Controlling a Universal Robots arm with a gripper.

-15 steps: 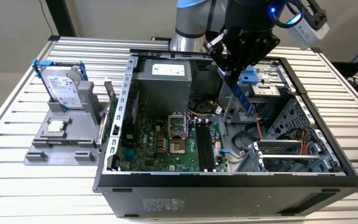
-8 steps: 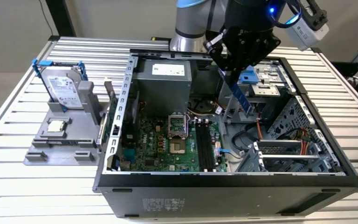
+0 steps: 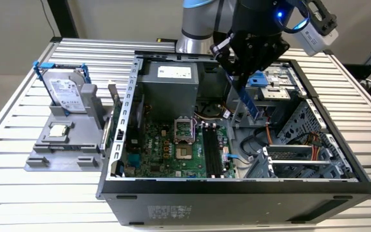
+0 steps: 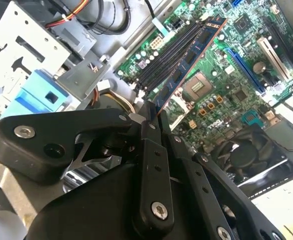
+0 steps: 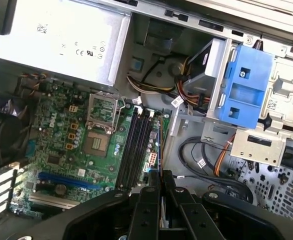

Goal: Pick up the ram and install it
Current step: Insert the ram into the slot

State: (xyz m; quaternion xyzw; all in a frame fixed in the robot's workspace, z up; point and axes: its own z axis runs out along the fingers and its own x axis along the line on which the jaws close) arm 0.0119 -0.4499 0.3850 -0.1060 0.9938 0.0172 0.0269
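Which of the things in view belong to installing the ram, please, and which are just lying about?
Belong to the job: the ram, gripped by the pincer; the black memory slots on the motherboard.
Lying about: the hard drive with blue rails and the processor chip, both on the grey stand outside the case.

One end of ram hidden inside hand
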